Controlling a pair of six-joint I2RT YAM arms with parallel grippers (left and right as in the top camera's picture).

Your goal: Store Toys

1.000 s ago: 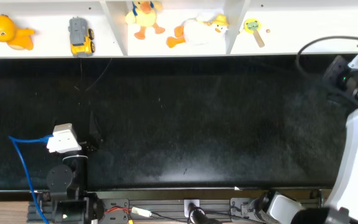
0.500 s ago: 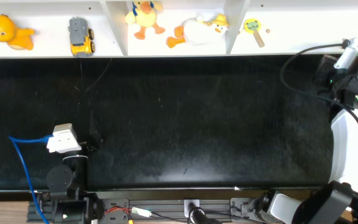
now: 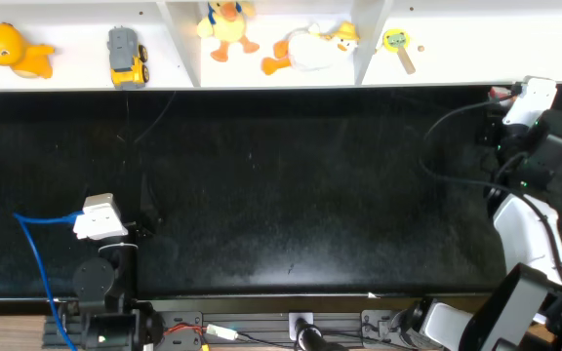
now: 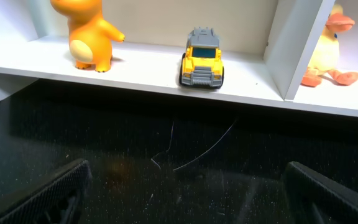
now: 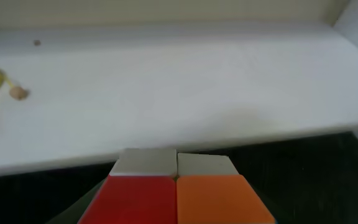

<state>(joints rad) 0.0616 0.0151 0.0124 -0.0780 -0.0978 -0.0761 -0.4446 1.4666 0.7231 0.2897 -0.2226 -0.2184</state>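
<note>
Right fingers (image 5: 81,209) clamp red-orange block (image 5: 176,198) between them, just before white shelf (image 5: 166,93)

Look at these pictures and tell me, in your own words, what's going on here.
A two-armed robot is storing toys on a white shelf. The right gripper holds a red and orange block in front of the shelf's right-hand compartment, where a green toy lies. The left gripper is open and empty, back near its base, facing the truck. An orange toy, the truck and two ducks are already shelved.
</note>
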